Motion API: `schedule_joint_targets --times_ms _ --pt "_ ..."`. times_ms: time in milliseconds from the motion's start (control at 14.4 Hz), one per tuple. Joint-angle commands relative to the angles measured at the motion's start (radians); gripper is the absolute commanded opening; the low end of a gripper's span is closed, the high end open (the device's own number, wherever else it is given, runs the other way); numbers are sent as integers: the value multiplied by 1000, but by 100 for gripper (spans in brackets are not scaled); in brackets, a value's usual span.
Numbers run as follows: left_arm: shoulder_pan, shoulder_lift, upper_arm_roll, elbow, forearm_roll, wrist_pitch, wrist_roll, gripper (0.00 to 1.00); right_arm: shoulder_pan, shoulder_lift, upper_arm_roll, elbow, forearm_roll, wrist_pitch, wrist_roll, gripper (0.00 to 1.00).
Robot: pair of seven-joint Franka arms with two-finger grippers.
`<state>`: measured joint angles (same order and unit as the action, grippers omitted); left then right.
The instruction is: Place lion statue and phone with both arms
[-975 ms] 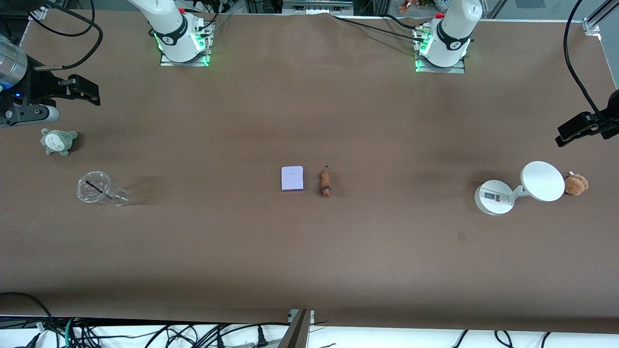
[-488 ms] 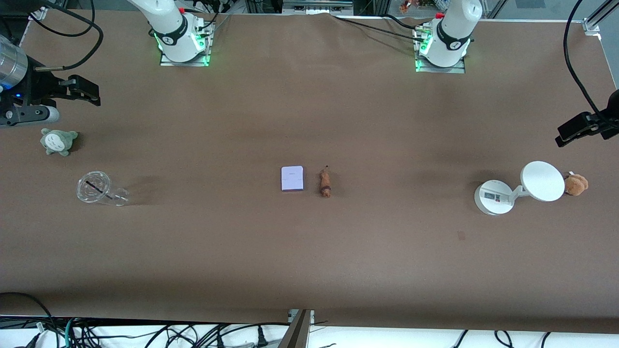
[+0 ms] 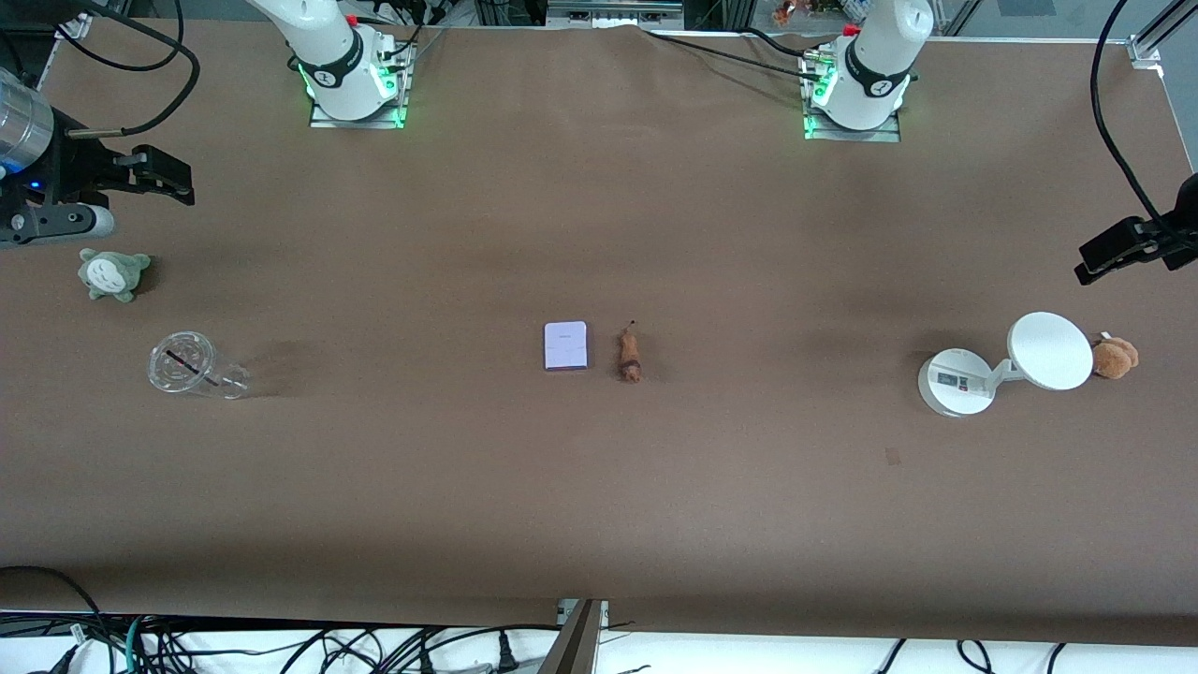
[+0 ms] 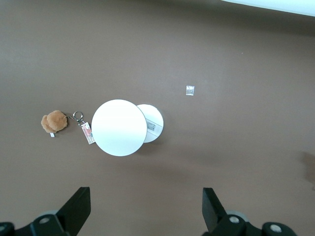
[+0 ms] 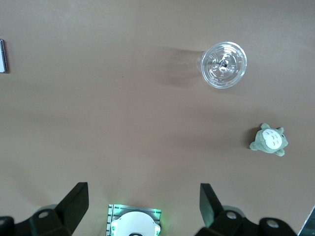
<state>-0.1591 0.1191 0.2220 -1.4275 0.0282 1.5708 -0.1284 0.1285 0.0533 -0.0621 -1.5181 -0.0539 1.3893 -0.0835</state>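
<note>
Clear cup (image 3: 185,363), two plush toys (image 3: 113,274), perhaps scale (image 3: 1006,365)

no visible change, nothing has moved

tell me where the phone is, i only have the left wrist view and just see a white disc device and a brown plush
observer: the phone lies flat at mid-table, ungrasped.
operator: and the lion statue
observer: the lion statue lies beside the phone, apart from it, toward the left arm's end.
operator: right arm busy
observer: no, the right end effector is open, holding nothing, over the right arm's end near a green plush.
</note>
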Motion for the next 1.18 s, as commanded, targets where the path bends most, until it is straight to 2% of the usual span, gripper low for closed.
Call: schedule_joint_targets --times_ms 0,557,1115 --pt "1 19 4 38 10 -11 20 100 -4 10 1 26 16 -9 7 100" --pt "1 19 4 38 10 -11 20 100 -4 19 -1 26 20 0 13 100" --pt "0 19 4 38 12 -11 20 100 20 105 7 24 20 36 19 100"
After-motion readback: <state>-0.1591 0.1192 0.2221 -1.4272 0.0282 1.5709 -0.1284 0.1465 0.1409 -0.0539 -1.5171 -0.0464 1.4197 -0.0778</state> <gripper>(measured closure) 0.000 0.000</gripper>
